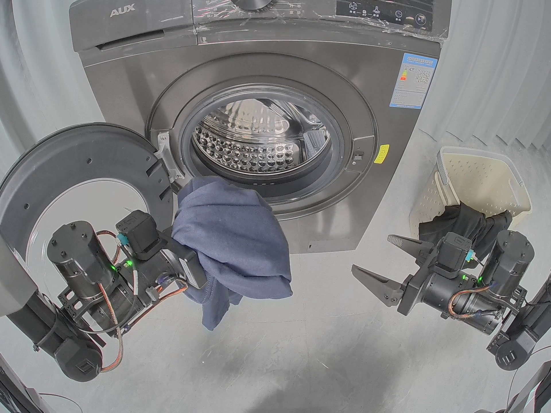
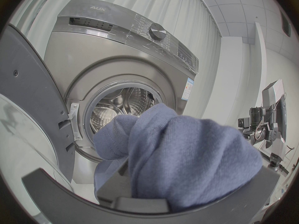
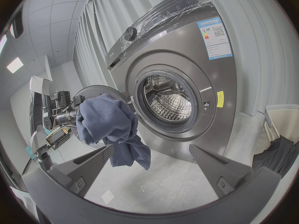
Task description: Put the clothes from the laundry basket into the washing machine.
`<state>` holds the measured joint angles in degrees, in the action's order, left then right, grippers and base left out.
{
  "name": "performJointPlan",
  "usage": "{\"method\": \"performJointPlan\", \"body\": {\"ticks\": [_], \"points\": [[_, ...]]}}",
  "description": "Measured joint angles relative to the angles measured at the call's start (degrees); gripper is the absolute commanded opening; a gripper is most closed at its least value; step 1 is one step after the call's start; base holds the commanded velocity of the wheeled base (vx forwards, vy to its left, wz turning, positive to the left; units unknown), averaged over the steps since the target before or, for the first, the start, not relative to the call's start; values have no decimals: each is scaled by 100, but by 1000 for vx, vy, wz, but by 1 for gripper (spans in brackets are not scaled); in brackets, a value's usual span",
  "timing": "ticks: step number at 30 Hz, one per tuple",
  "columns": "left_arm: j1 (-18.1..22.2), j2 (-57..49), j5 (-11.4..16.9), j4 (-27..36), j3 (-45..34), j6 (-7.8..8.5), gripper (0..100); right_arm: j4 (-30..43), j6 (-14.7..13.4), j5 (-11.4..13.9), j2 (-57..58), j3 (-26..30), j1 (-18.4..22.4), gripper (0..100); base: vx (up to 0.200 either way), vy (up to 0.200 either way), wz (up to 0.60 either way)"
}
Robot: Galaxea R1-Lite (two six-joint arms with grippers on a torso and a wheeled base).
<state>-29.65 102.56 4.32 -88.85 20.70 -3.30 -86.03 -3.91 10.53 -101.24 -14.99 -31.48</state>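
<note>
A grey front-loading washing machine (image 1: 258, 87) stands ahead with its round door (image 1: 80, 184) swung open to the left and its steel drum (image 1: 261, 136) bare. My left gripper (image 1: 192, 268) is shut on a blue garment (image 1: 235, 242) that hangs just below and in front of the drum's opening; the cloth (image 2: 187, 156) covers its fingers. The same blue garment (image 3: 107, 122) shows beside the door. My right gripper (image 1: 381, 265) stands open well above the floor, left of the cream laundry basket (image 1: 488, 182), over whose rim a black garment (image 1: 465, 225) drapes.
Pale curtains hang behind and beside the machine. The floor (image 1: 321, 339) in front of it is smooth and grey. The basket (image 3: 282, 122) stands a little way off the machine's right side, with the black garment (image 3: 277, 156) spilling from it.
</note>
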Motion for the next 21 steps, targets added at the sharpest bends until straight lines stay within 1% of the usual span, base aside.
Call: {"method": "performJointPlan", "body": {"ticks": [1, 5, 9, 21], "points": [[2, -7, 6, 2, -6, -20, 0, 2, 0, -5, 0, 0, 2, 100, 0, 0, 0], [30, -17, 48, 0, -4, -11, 0, 0, -2, -17, -2, 0, -11, 100, 200, 0, 0], [30, 24, 52, 2, 20, 16, 0, 2, -2, -20, -5, 0, -27, 100, 200, 0, 0], [13, 166, 55, 0, 52, 27, 0, 0, -5, -20, 0, 0, -66, 100, 200, 0, 0]]}}
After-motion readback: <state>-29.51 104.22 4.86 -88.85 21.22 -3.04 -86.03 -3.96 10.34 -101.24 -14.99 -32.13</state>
